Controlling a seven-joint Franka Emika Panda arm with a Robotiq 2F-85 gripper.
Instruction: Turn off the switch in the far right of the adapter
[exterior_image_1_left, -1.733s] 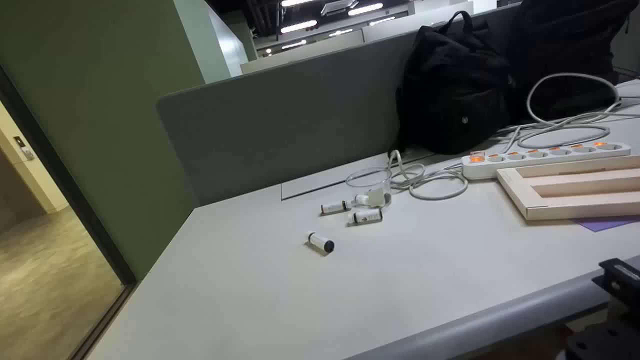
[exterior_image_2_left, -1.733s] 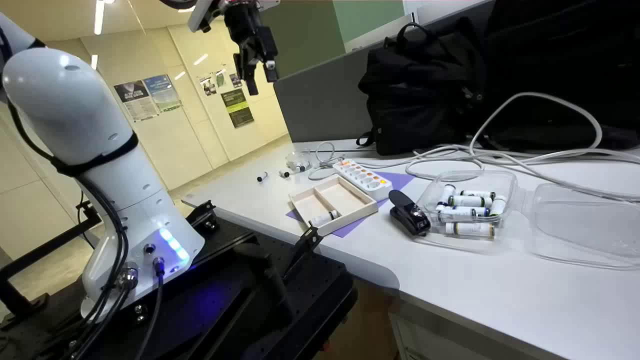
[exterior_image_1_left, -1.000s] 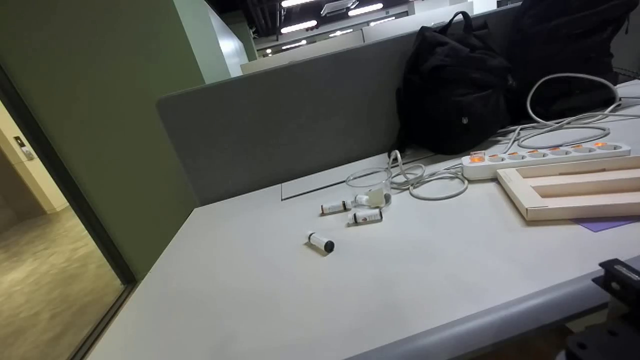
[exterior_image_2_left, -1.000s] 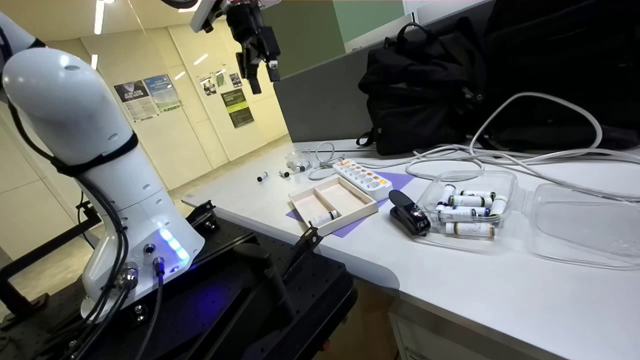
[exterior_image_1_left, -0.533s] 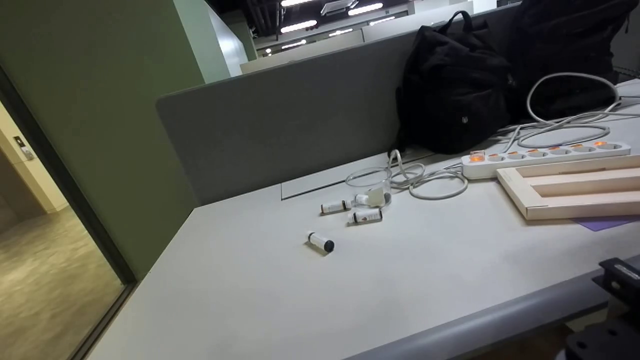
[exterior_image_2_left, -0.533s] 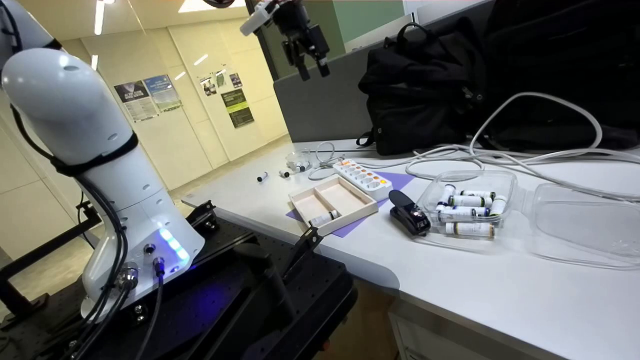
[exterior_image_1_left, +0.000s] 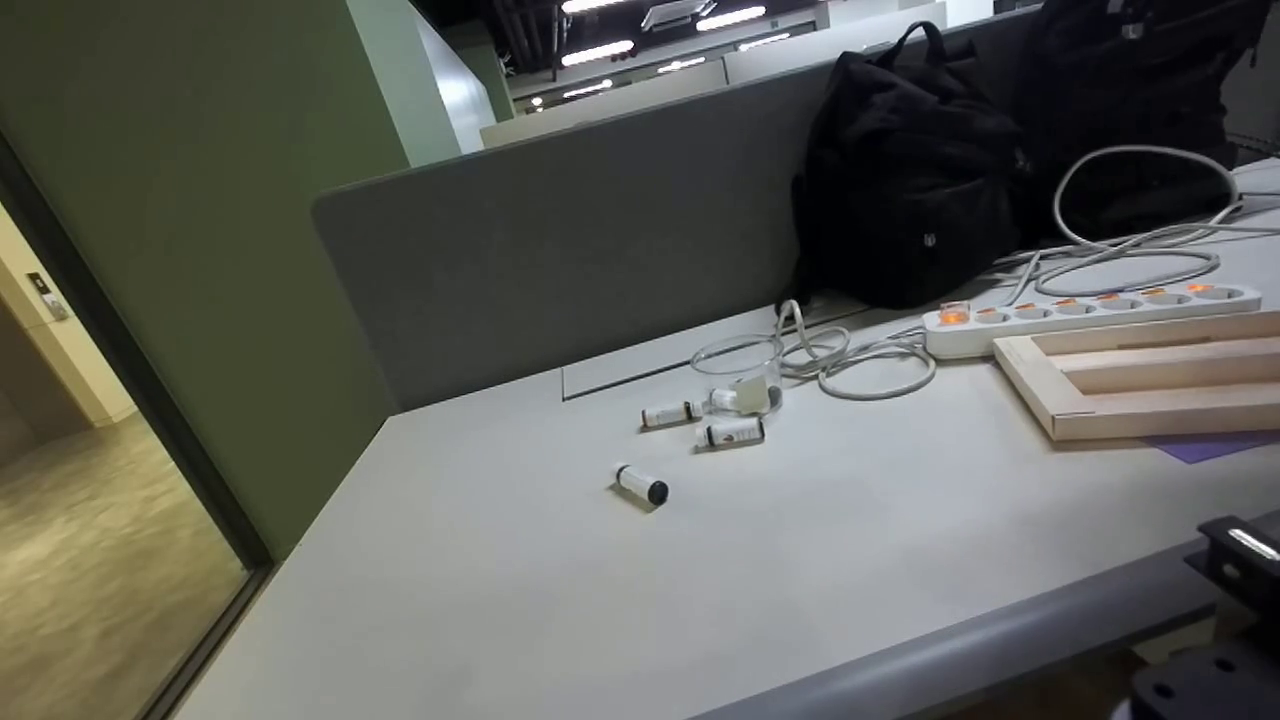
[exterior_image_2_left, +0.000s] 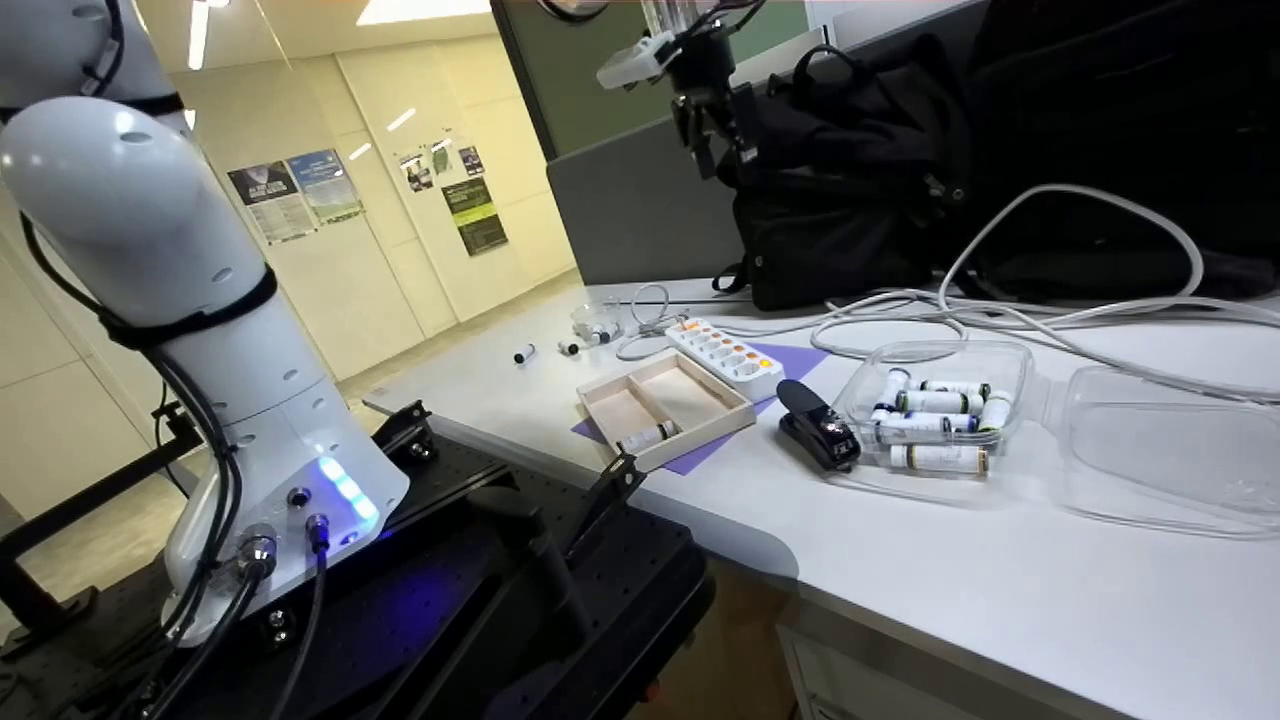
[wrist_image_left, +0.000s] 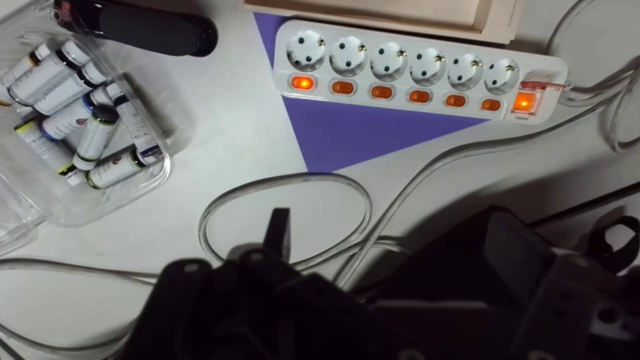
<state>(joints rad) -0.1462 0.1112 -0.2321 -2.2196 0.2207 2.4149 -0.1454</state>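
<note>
The adapter (wrist_image_left: 400, 88), a long white power strip with a row of sockets, lies on the desk; it shows in both exterior views (exterior_image_1_left: 1100, 323) (exterior_image_2_left: 728, 358). In the wrist view its right-end large switch (wrist_image_left: 523, 102) glows orange beside a raised clear red cover. The small switch at the left end (wrist_image_left: 302, 83) glows too; the switches between look unlit. In an exterior view the right-end small switch (exterior_image_1_left: 1200, 288) is lit. My gripper (exterior_image_2_left: 727, 162) is open and empty, high above the desk before the backpack. Its fingers (wrist_image_left: 395, 215) show apart in the wrist view.
A pale wooden tray (exterior_image_2_left: 745, 415) lies against the adapter, over purple paper (wrist_image_left: 345, 135). A black stapler-like object (exterior_image_2_left: 818, 425) and a clear box (exterior_image_2_left: 1020, 370) of white bottles stand near. White cords (wrist_image_left: 425, 175) loop behind. Black backpacks (exterior_image_2_left: 840, 190) stand at the partition.
The arm has swung right in an exterior view, carrying the open gripper from before the far wall to before the backpack. The adapter, its lights and the desk objects look unchanged.
</note>
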